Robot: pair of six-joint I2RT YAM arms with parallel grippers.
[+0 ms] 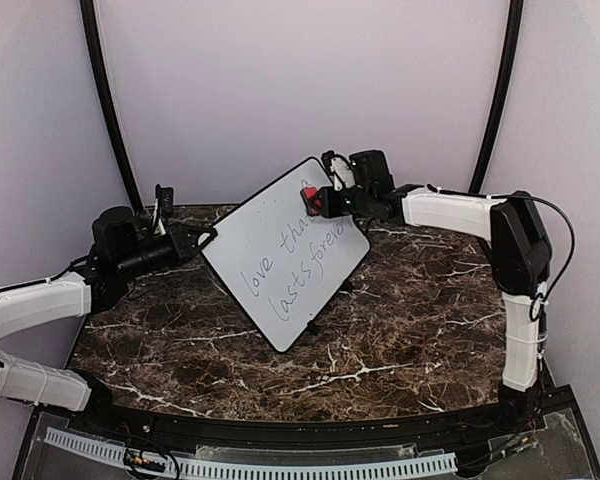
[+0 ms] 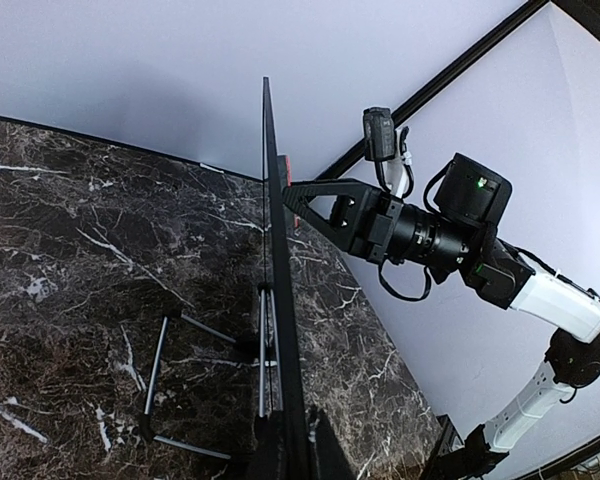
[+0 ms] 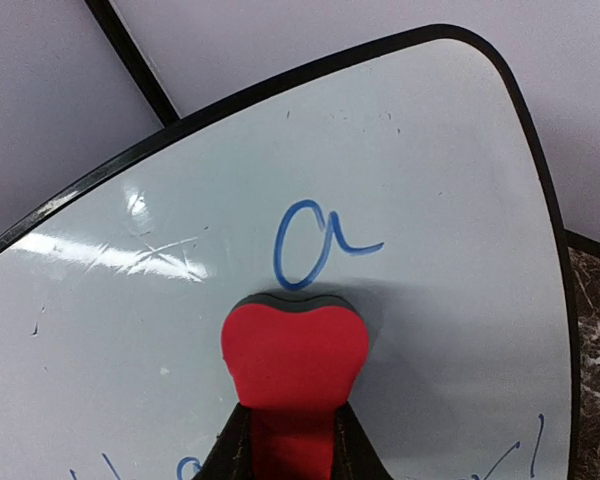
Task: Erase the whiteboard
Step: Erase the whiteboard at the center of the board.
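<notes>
whiteboard (image 1: 280, 255) — face touching red eraser (image 3: 295, 350) in right gripper (image 1: 318, 200) | left gripper (image 1: 200, 240) on edge

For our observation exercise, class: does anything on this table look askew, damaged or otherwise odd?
The whiteboard stands askew, turned diagonally to the table's edges, its corner between the left gripper's jaws. Nothing looks spilled or broken.

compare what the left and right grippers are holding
The left gripper clamps the whiteboard at its left corner; the right gripper clamps a red eraser. The left gripper sits at the board's edge; the right gripper holds its eraser on the writing face, beside a blue "a". Only the left is shut; the right is partly open.
</notes>
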